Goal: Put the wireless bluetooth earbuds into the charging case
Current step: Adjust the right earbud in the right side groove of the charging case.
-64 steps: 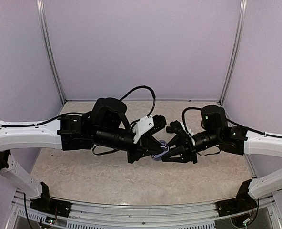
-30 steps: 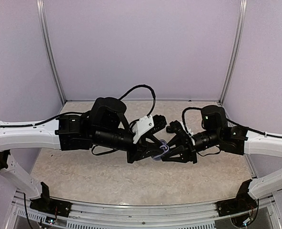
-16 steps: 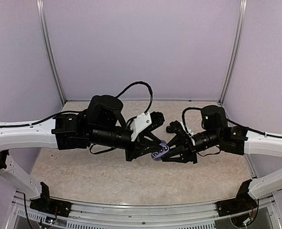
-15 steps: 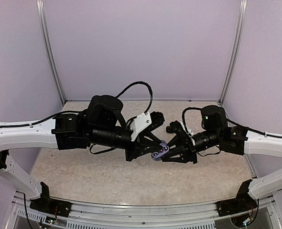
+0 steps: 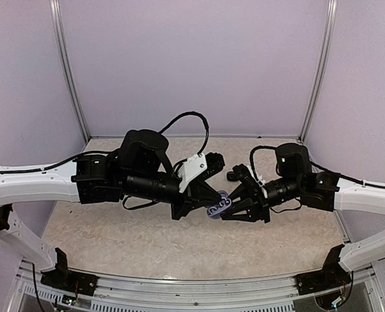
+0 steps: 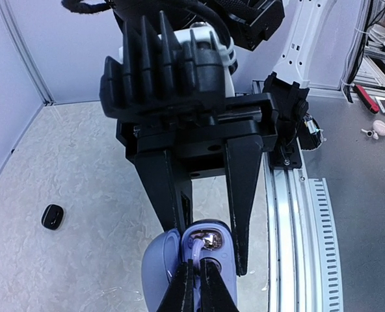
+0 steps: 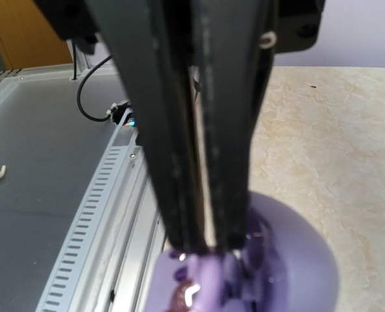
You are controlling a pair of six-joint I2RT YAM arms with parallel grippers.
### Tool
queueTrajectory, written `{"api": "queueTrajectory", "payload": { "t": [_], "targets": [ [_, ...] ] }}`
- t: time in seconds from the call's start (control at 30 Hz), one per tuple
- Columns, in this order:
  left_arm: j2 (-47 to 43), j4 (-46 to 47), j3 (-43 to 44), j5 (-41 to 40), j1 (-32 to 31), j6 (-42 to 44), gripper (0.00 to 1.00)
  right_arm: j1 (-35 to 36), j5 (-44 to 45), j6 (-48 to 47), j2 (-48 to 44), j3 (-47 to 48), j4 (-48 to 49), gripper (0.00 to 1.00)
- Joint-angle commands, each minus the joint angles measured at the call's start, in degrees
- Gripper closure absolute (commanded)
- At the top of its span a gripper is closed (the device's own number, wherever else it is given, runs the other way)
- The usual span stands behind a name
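The lilac charging case (image 5: pixel 217 208) is held open in the air between both arms. In the left wrist view its base (image 6: pixel 224 272) sits between the right gripper's (image 6: pixel 210 250) black fingers (image 6: pixel 244 188), with its lid (image 6: pixel 159 272) swung left. My left gripper (image 6: pixel 198 261) is shut on a lilac earbud's stem (image 6: pixel 196 247), tip down in the case's near socket. A shiny silvery spot (image 6: pixel 212 242) shows in the far socket. The right wrist view shows the left fingers (image 7: pixel 199 130), the bud (image 7: pixel 209 273) and the case (image 7: pixel 296 260), not its own fingers. No black or silvery-grey buds show for certain.
A small glossy black thing (image 6: pixel 52 216) lies on the marbled table (image 5: pixel 147 240) to the left in the left wrist view. The aluminium rail (image 6: pixel 290 214) runs along the table's near edge. Beyond it, small pale items (image 6: pixel 379 127) lie on a grey surface. Lilac walls enclose the table.
The left arm drew back a little to the left about a second ago. Since then both grippers stay at the case, the left one still pinching the bud.
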Motion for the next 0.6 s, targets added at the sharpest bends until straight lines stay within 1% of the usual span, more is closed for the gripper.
{"api": "queueTrajectory", "payload": {
  "t": [0.0,0.47,0.57],
  "targets": [
    [0.75,1.07,-0.72,2.06,0.18,0.81,0.93,0.71,-1.02,-0.13,-1.48,0.74,0.89,1.0],
    [3.53,-0.42,0.16,2.35,-1.25,1.74,0.96,0.7,-1.33,-0.1,-1.57,1.02,0.89,1.0],
    [3.04,0.63,-0.06,1.04,-1.02,1.28,0.93,0.75,-1.19,0.05,-1.57,0.61,1.0,1.0]
  ]
}}
